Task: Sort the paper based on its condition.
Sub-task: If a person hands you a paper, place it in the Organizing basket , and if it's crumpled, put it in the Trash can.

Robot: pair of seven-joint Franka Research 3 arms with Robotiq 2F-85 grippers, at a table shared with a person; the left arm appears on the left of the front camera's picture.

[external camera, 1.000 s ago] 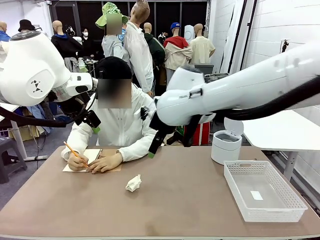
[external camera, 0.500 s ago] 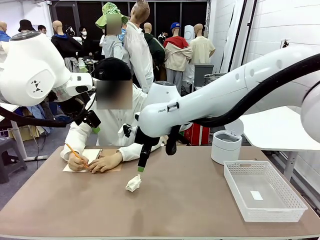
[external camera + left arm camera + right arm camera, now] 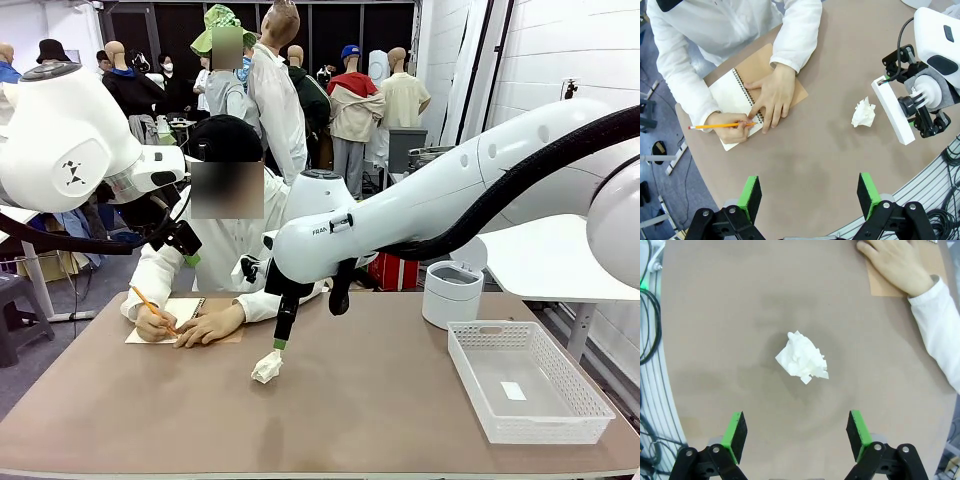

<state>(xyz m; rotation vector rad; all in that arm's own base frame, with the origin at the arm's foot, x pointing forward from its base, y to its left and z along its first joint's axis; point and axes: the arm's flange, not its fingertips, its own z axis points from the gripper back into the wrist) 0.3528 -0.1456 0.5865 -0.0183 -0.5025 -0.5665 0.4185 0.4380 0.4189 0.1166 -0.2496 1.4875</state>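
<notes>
A crumpled ball of white paper (image 3: pixel 266 367) lies on the brown table near its middle. My right gripper (image 3: pixel 307 322) hangs open just above it and a little to the far side. From the right wrist view the ball (image 3: pixel 801 363) sits ahead of the spread green pads (image 3: pixel 735 436), with nothing between them. My left gripper (image 3: pixel 182 243) is held high at the left, above the person's arm, and stands open (image 3: pixel 810 192). In the left wrist view the ball (image 3: pixel 863 112) lies beside the right arm's wrist.
A person at the far side writes with an orange pencil (image 3: pixel 150 307) in a spiral notebook (image 3: pixel 186 310), one hand (image 3: pixel 210 326) flat on it. A white mesh basket (image 3: pixel 571 389) holding a small label stands at the right, with a white lidded bin (image 3: pixel 452 293) behind it.
My right arm has swung left and down across the table, bringing its open gripper over the crumpled paper. The left arm has stayed still.
</notes>
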